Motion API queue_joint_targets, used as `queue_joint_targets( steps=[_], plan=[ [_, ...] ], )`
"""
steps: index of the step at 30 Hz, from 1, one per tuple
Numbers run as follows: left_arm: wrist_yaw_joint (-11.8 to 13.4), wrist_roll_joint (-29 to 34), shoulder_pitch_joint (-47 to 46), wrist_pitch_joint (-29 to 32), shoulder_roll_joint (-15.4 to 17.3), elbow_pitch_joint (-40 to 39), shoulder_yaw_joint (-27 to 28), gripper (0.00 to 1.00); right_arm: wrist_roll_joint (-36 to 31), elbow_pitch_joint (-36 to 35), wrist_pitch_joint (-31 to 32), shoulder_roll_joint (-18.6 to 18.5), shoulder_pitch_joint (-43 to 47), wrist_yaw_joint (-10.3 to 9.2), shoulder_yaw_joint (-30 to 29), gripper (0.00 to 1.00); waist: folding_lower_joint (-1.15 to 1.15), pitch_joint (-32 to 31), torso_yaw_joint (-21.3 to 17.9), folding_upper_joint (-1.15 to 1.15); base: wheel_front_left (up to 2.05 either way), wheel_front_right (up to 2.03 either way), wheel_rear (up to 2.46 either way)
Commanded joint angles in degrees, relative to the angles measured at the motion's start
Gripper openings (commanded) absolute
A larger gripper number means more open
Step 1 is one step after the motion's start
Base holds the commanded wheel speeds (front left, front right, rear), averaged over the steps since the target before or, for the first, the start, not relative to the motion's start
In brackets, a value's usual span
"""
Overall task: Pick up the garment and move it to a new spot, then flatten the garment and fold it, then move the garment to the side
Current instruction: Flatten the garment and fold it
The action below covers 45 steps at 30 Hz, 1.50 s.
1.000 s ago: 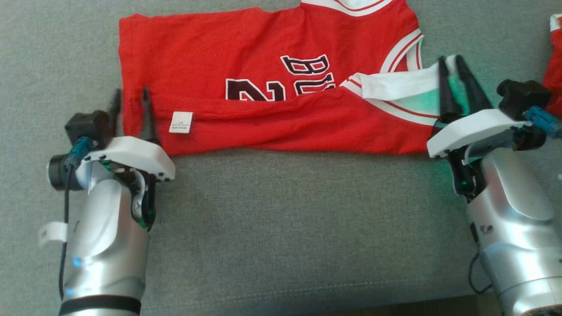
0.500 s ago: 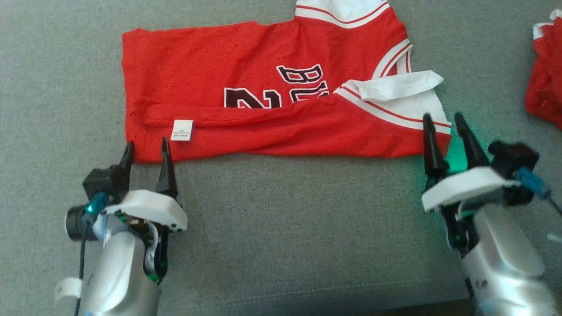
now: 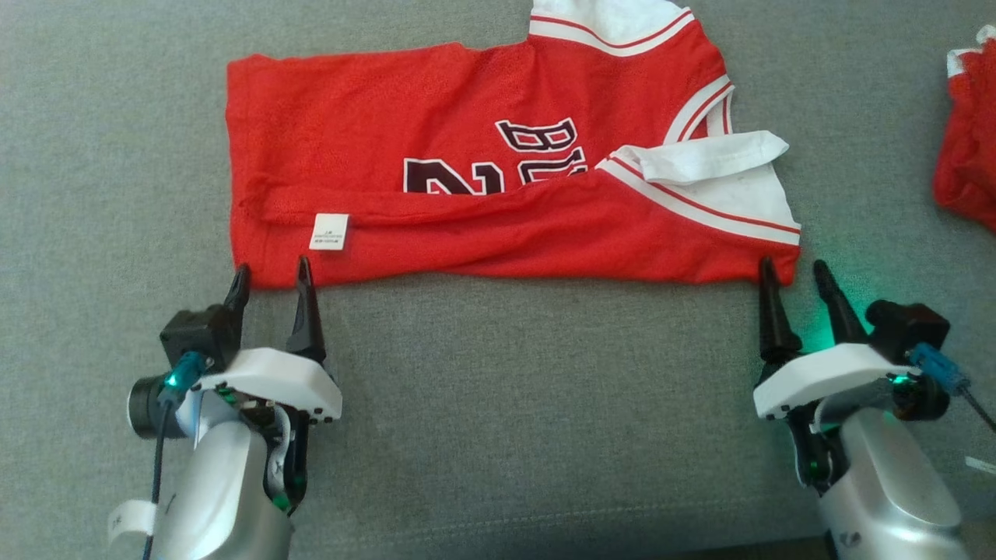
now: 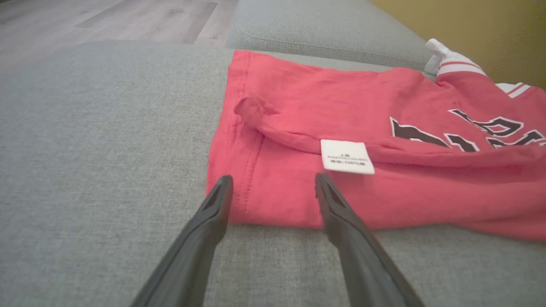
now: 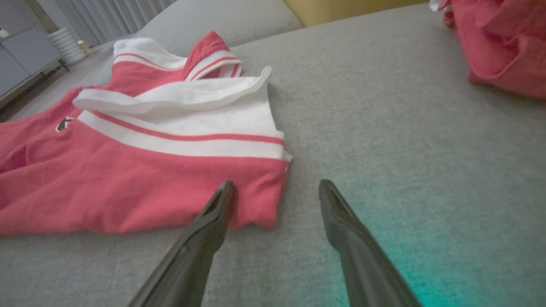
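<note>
Although both tools point at the garment, neither grips it. The red jersey lies spread across the grey sofa seat, well back from its near edge, with its near long side folded over so that the fold covers the lower part of the black lettering. A small white tag sits on that fold near the left end.

The left tool is open, its tips at the jersey's near left corner. The right tool is open too, with one tip at the near right corner and the other over bare sofa. Another red cloth lies toward the sofa's right edge, well apart.
</note>
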Motion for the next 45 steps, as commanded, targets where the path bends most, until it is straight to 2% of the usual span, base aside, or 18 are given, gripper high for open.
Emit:
queue_joint_targets(
  steps=[1, 3, 4, 5, 7, 9, 21, 22, 24, 29, 33, 38, 45],
  plan=[
    [0.18, 0.29, -0.2, -0.3, 1.05, -1.08, 1.32, 1.0, -0.32, -1.08, 0.28, 0.84, -0.02, 0.2, 1.34, 1.0, 0.0, 0.16, 0.03, 0.0, 0.0, 0.0, 0.0],
    [-0.04, 0.16, -0.17, -0.3, 1.05, -0.19, 1.21, 1.0, -0.33, -0.8, 0.77, 1.12, -0.28, 0.2, 1.86, 0.98, 0.0, 0.38, 0.0, 0.0, 0.0, 0.0, 0.0],
    [-0.05, 0.04, -0.23, -0.3, 1.05, 0.3, 1.21, 1.0, -0.7, -0.79, 0.79, 1.16, -0.44, 0.2, 2.34, 0.83, 0.0, 0.48, -0.02, 0.0, 0.0, 0.0, 0.0],
    [-0.07, -0.04, -0.39, -0.3, 1.05, 0.54, 1.24, 1.0, -0.77, -0.76, 0.86, 1.19, -0.61, 0.2, 2.87, 0.46, 0.0, 0.6, -0.05, 0.0, 0.0, 0.0, 0.0],
    [-0.15, -0.09, -0.57, -0.3, 1.05, 0.79, 1.3, 1.0, -0.44, -0.64, 1.11, 1.28, -0.94, 0.2, 3.65, 0.13, 0.0, 0.81, -0.11, 0.0, 0.0, 0.0, 0.0],
    [-0.22, -0.16, -0.67, -0.3, 1.05, 1.08, 1.42, 1.0, 0.3, -0.63, 1.59, 1.3, -1.25, 0.2, 4.93, 0.01, 0.0, 0.95, -0.22, 0.0, 0.0, 0.0, 0.0],
    [0.64, -2.01, -2.38, -0.3, 1.05, 6.48, 3.05, 1.0, 3.56, -1.31, 2.07, -0.51, -3.45, 0.2, 8.01, 0.0, 0.0, 1.95, -0.93, 0.0, 0.0, 0.0, 0.0],
    [0.38, -2.78, -2.61, -0.3, 1.05, 7.35, 3.26, 0.85, 3.71, -1.51, 1.99, -0.59, -3.58, 0.2, 8.13, 0.0, 0.0, 2.04, -1.0, 0.0, 0.0, 0.0, 0.0],
    [-0.46, -3.71, -3.26, -0.3, 1.05, 9.54, 3.22, 0.0, 4.01, -1.88, 1.86, -0.7, -3.8, 0.2, 8.35, 0.0, 0.0, 2.19, -1.15, 0.0, 0.0, 0.0, 0.0],
    [-1.98, -4.7, -4.96, -0.3, 1.05, 12.58, 2.43, 0.0, 5.06, -2.78, 1.41, -0.88, -4.34, 0.2, 8.69, 0.0, 0.0, 2.06, -1.1, 0.0, 0.0, 0.0, 0.0],
    [-2.49, -5.21, -5.32, -0.3, 1.05, 10.47, 2.82, 0.0, 6.14, -3.2, 0.82, -1.29, -5.05, 0.2, 8.24, 0.0, 0.0, 0.33, -0.75, 0.0, 0.0, 0.0, 0.0],
    [-2.54, -3.75, -3.88, -0.3, 1.05, 7.6, 4.08, 0.0, 7.84, -3.43, 1.33, -2.69, -5.83, 0.2, 8.41, 0.0, 0.0, -4.34, -0.59, 0.0, 0.0, 0.0, 0.0],
    [-2.91, -2.95, 1.37, -0.3, 1.05, 8.42, 5.29, 0.0, 11.19, -4.65, 5.0, -5.52, -2.32, 0.2, 10.46, 0.0, 0.0, -12.09, -0.61, 0.0, 0.0, 0.0, 0.0]
  ],
)
